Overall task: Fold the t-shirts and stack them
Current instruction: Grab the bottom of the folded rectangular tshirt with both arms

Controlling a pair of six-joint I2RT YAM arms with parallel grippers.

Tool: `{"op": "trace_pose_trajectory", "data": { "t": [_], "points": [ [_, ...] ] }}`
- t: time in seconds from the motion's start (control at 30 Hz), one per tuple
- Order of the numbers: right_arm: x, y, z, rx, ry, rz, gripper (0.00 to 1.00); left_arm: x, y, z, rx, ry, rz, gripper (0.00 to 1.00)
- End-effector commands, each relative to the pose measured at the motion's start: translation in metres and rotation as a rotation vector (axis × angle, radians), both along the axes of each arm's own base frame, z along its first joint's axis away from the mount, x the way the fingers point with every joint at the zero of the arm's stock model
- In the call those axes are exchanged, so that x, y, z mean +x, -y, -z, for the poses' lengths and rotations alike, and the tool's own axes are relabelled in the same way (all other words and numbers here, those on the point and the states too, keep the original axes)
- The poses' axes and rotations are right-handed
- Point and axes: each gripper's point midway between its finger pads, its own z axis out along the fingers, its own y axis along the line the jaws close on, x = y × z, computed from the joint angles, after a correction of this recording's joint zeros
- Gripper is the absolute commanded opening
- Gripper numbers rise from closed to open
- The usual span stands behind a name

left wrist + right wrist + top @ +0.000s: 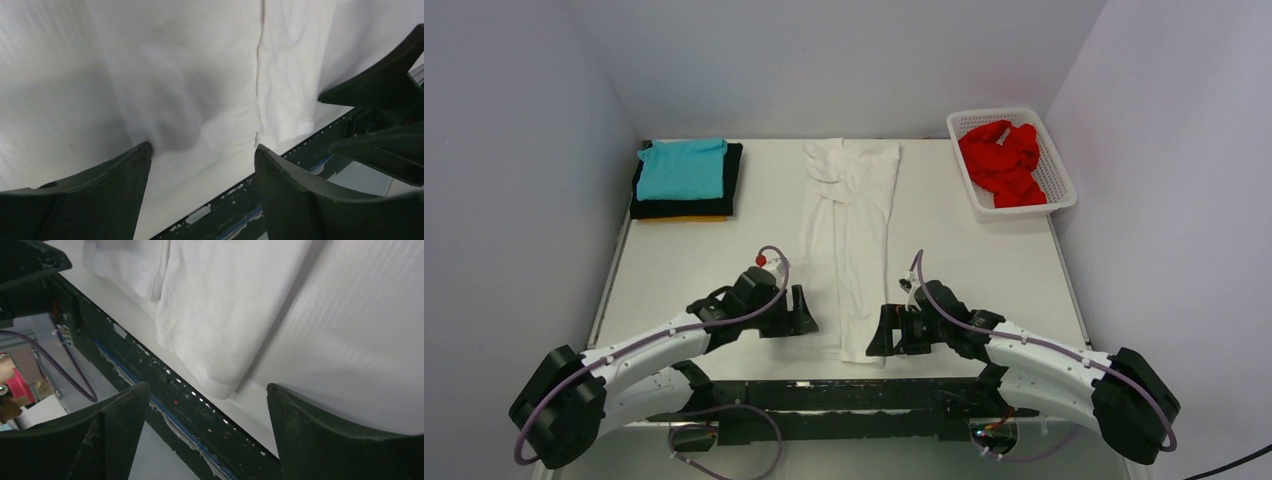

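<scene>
Between left gripper (806,312) and right gripper (880,334): white t-shirt (852,240) flat, folded into long strip, hem corners just ahead of each, near table (984,270) edge. Both spread wide, empty. Risk: pinch catches top layer only, folds spring open; low approach jams fingertip on table.

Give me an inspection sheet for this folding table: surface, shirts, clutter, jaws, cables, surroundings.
Surface: white table, dark rail along the near edge.
Shirts: white shirt folded into a long strip at centre; teal shirt on black shirt on yellow-orange shirt, stacked far left; red shirt bunched in the basket, far right.
Clutter: nothing seen.
Jaws: left jaws open at the strip's left edge; right jaws open at its right edge; both empty.
Cables: purple cable looping above each wrist.
Surroundings: plain walls on three sides.
</scene>
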Motion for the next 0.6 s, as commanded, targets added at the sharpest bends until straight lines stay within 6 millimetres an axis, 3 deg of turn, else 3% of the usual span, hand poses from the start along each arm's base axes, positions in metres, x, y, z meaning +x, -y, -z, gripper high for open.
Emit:
{"op": "trace_pose_trajectory", "data": {
  "t": [0.0,0.07,0.27,0.43,0.57],
  "points": [
    [-0.007,-0.013,-0.002,0.065,-0.042,0.009,0.87,-0.024,-0.004,0.01,0.039,-0.08,-0.014,0.73],
    [-0.007,-0.012,0.0,0.052,-0.043,0.019,0.86,-0.029,-0.012,0.016,0.083,-0.099,-0.025,0.67],
    [-0.01,-0.01,0.005,0.019,-0.068,0.027,0.8,-0.043,-0.046,0.026,0.244,-0.141,-0.061,0.68],
    [-0.013,-0.015,0.01,0.01,-0.091,0.009,0.74,-0.047,-0.042,0.037,0.219,-0.161,-0.056,0.66],
    [-0.019,-0.02,0.011,-0.014,-0.109,-0.031,0.73,-0.043,-0.034,0.029,0.2,-0.16,-0.036,0.63]
  ]
}}
